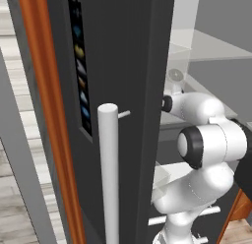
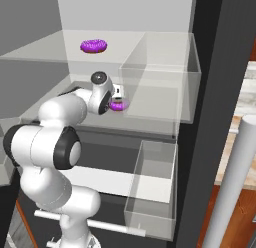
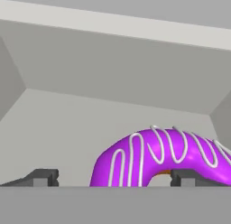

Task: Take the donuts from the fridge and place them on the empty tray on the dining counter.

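Claw [image 3: 108,178]: jaws wide, holding nothing | Donut [image 3: 164,155]: on your fridge [image 2: 165,22] shelf, sitting toward the right-hand finger in the hand view, so you're off-centre | Second donut [image 2: 93,46]: shelf above | Feel: glossy purple icing, white squiggles, soft ring on smooth glass.

Fridge [image 2: 220,67] seen open, white inside. One donut [image 2: 93,46] lay on upper glass shelf [image 2: 45,49]. Second donut [image 2: 118,106] lay on shelf below, at arm's hand [image 2: 114,94], beside clear bin [image 2: 160,79]. Jaws were visible. Handle [image 2: 231,182] stood at right.
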